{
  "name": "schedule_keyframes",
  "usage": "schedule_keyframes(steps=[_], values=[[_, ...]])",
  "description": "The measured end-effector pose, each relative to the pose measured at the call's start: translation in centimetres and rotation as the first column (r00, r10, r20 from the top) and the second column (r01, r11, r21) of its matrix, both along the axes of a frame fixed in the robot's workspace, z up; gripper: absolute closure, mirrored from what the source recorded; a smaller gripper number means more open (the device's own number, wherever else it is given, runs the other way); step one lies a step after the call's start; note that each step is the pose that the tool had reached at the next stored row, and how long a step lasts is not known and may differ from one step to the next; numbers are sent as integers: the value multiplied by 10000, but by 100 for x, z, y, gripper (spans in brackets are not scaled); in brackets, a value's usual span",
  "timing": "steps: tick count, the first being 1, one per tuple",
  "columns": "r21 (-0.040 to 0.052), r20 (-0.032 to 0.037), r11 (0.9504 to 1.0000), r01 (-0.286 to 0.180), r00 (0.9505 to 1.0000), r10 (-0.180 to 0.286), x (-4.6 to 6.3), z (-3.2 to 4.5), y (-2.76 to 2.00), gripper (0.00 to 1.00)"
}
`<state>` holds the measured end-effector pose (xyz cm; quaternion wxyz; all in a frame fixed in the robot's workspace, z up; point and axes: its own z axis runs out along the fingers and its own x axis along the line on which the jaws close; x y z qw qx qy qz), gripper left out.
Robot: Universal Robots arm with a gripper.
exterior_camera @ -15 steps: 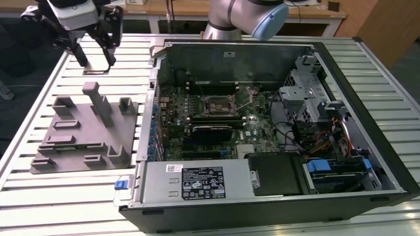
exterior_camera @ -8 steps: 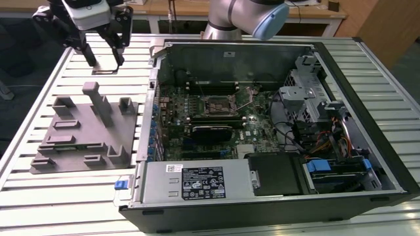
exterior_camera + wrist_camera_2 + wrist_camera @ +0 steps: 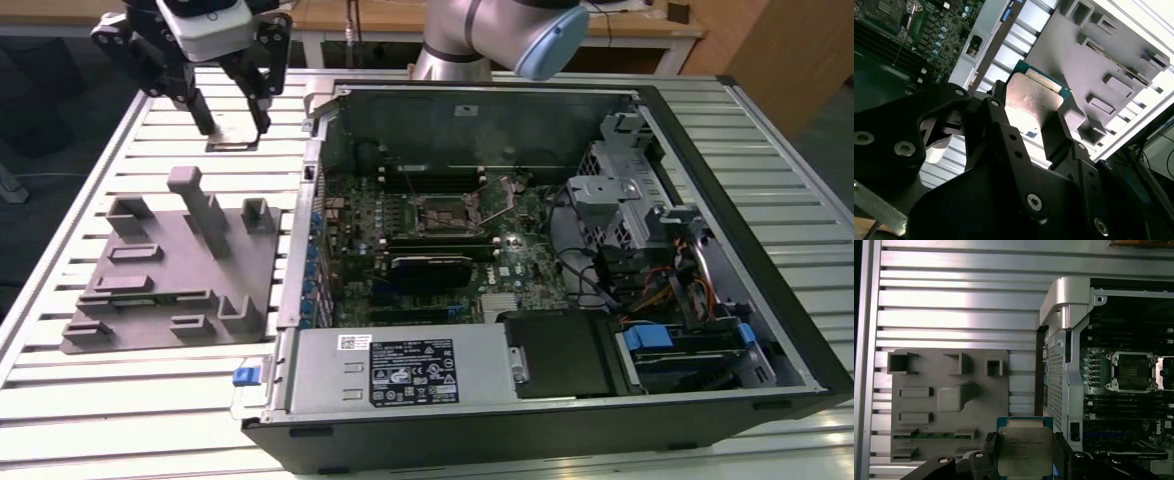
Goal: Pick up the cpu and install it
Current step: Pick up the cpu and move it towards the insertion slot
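Holding the cpu [image 3: 1024, 452] by two opposite edges, the gripper [image 3: 1029, 125] is closed to chip width. Cpu sits flat, metal top up, raised over the table [image 3: 80, 400] just beyond the fixture [image 3: 160, 290].

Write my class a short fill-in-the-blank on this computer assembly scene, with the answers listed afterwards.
1. The gripper has its jaws shut on the ____.
2. In the exterior view, the grey fixture lies to the ____ of the open computer case.
3. The fixture rests on a slatted ____.

Missing words: cpu; left; table.
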<state>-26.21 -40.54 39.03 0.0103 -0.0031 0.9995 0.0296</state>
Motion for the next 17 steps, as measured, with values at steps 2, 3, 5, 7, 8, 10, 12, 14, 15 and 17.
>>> schedule_keyframes(steps=[2, 3, 5, 7, 8, 10, 12, 14, 15, 17], values=[[0, 1, 10000, 0, 10000, 0, 35, 0, 0, 47], [1, 1, 10000, 0, 10000, 0, 51, -1, 0, 47], [0, 1, 10000, 0, 10000, 0, 84, 0, 0, 47], [0, 1, 10000, 0, 10000, 0, 118, -1, 0, 47], [0, 0, 10000, 0, 10000, 0, 135, -1, 0, 47], [1, 1, 10000, 1, 10000, -1, 168, -1, 0, 47], [0, 1, 10000, 0, 10000, 0, 199, -1, 0, 47], [0, 0, 10000, 0, 10000, 0, 234, -1, 0, 47], [0, 0, 10000, 1, 10000, -1, 251, -1, 0, 47], [0, 1, 10000, 0, 10000, 0, 284, -2, 0, 47]])
